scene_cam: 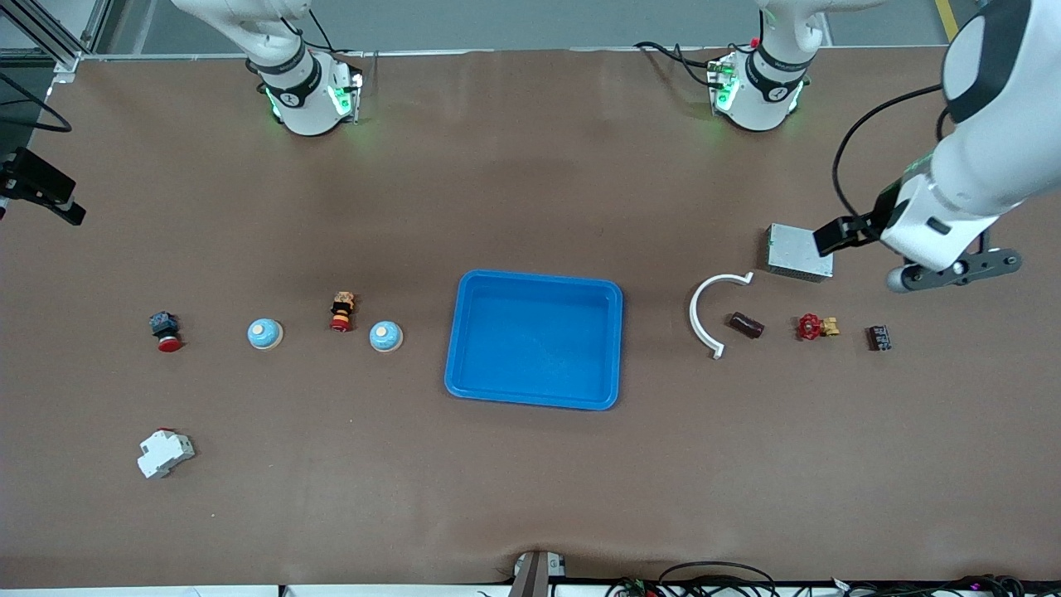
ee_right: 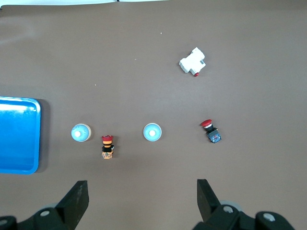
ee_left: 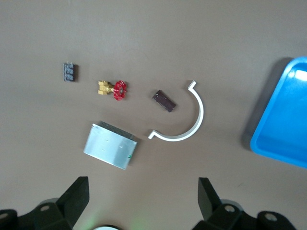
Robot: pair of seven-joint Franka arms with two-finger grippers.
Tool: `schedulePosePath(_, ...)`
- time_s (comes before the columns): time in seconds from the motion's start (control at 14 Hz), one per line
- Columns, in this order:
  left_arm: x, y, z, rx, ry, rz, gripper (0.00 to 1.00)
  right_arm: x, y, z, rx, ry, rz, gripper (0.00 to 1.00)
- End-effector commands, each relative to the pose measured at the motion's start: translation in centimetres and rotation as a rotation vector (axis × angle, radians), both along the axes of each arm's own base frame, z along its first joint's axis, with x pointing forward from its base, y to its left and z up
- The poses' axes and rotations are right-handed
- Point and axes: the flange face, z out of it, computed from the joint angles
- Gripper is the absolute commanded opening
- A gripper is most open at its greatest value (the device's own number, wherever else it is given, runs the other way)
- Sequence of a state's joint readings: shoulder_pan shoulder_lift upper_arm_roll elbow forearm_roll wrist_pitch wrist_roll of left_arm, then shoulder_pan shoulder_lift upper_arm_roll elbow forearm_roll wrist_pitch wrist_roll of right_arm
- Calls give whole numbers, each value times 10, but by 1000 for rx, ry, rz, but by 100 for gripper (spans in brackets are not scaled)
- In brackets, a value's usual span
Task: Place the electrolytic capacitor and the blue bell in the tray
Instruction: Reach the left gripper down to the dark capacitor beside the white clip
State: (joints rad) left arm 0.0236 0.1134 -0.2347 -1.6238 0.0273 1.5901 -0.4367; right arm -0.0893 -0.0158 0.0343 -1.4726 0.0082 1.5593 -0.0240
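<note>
Left gripper: jaws apart, empty, over the grey box, right of frame.
Right gripper: spread, empty, waiting; at left edge of front view.
Capacitor: centre-right, beside white arc; long axis runs upper-left to lower-right.
Bells: two, left of tray.
Risk: fingers snagging the arc; capacitor rolling on desk.

Empty blue tray mid-table, dark capacitor and two blue bells flanking
</note>
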Motion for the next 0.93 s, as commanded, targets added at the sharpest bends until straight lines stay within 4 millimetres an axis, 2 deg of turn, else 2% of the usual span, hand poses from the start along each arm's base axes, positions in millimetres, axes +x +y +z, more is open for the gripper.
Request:
schedulePosePath(0.0, 4, -17, -14, -13, 8, 115, 100, 2, -4, 5, 1, -7, -7, 100)
schedulePosePath(0.29, 14, -44, -48, -4, 30, 247, 100, 12, 2, -10, 13, 19, 5, 100)
schedulePosePath(0.5, 19, -51, -60, -11, 26, 272, 100, 23, 10, -28, 21, 49, 11, 100)
schedulePosePath(0.64, 21, -65, -71, -9, 23, 292, 100, 32, 20, -44, 20, 76, 26, 100)
schedulePosePath(0.72, 24, -68, -78, -12, 19, 318, 100, 37, 21, -54, 24, 91, 27, 100)
schedulePosePath(0.86, 29, -72, -100, -8, 23, 389, 100, 58, 22, -96, 31, 150, 31, 100)
